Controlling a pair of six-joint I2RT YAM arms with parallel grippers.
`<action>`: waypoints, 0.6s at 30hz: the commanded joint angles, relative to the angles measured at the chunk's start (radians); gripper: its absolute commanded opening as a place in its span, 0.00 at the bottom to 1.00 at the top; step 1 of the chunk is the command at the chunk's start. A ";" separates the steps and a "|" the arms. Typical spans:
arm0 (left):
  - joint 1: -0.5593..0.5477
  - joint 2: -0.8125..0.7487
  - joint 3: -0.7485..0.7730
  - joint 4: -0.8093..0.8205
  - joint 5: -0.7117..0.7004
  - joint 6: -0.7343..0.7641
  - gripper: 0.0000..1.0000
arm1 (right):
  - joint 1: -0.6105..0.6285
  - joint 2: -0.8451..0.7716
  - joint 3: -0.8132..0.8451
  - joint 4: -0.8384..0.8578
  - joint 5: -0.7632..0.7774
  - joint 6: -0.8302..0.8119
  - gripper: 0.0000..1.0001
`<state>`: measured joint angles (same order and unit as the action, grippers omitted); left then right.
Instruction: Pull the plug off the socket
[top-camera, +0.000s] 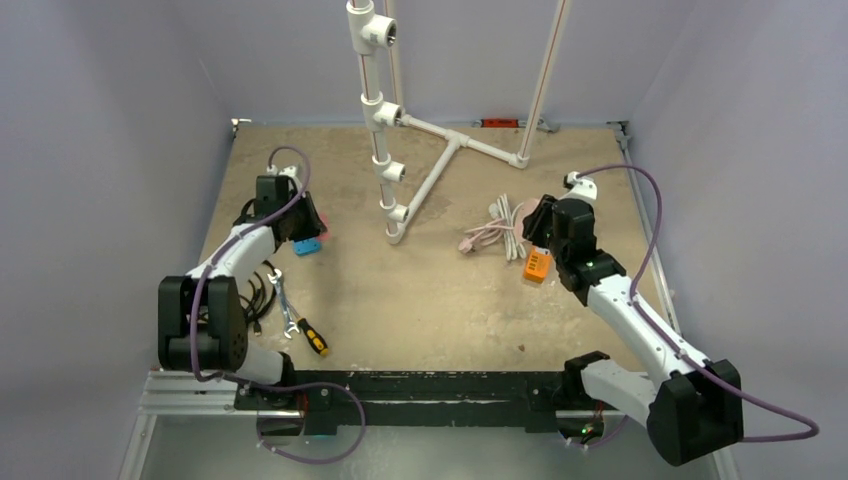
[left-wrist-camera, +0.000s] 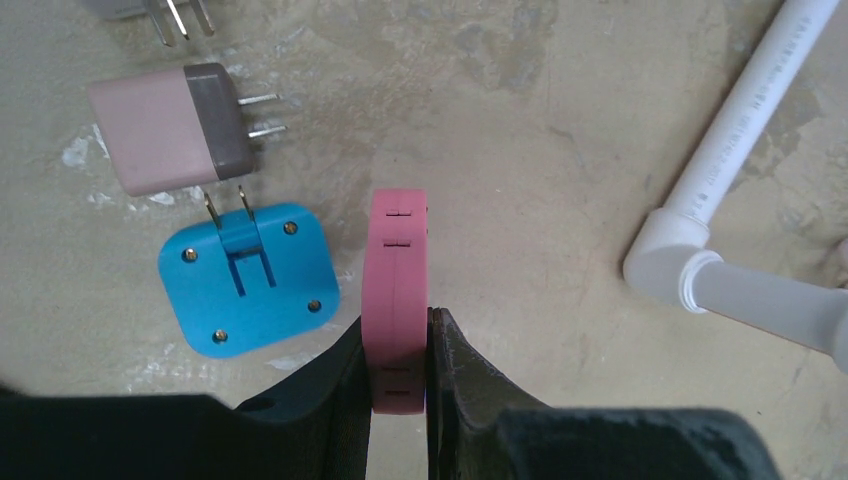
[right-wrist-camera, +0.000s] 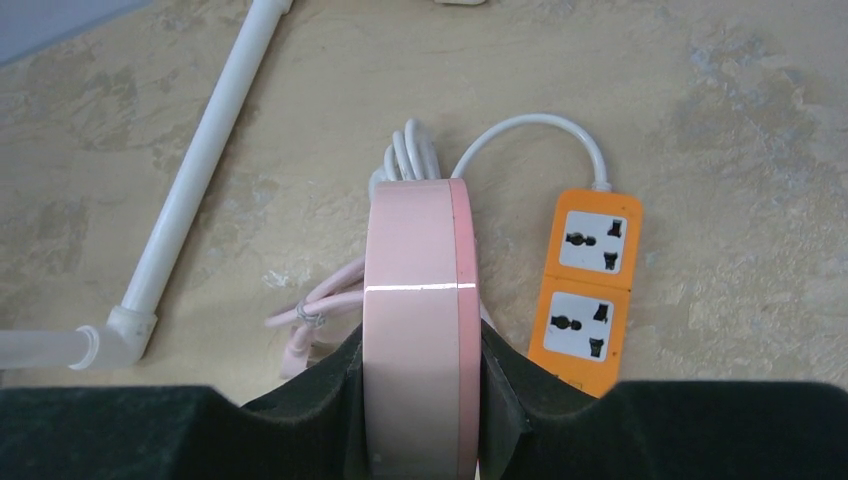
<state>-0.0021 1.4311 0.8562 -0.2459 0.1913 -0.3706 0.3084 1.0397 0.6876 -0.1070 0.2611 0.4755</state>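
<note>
While both arms are reaching forward, low and well apart, we are logging: one red-pink plug (left-wrist-camera: 397, 265), which the left gripper (left-wrist-camera: 398, 335) is pinching edge-on; one pale-pink round socket (right-wrist-camera: 415, 250), which the right gripper (right-wrist-camera: 420, 350) is clamping likewise; one orange two-outlet strip (right-wrist-camera: 590, 290) beside it; one blue adapter (left-wrist-camera: 250, 280); one pink-grey charger (left-wrist-camera: 165, 130).
</note>
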 joint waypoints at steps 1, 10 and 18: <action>0.001 0.069 0.073 -0.009 -0.036 0.058 0.00 | -0.042 0.008 -0.033 0.008 -0.015 -0.014 0.09; 0.031 0.144 0.118 -0.039 -0.075 0.073 0.18 | -0.070 0.053 -0.052 0.003 -0.027 0.017 0.22; 0.036 0.156 0.133 -0.061 -0.093 0.068 0.49 | -0.079 0.029 -0.061 -0.015 -0.036 0.036 0.66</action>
<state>0.0219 1.5848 0.9451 -0.3004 0.1165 -0.3164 0.2348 1.0821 0.6361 -0.0952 0.2138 0.5140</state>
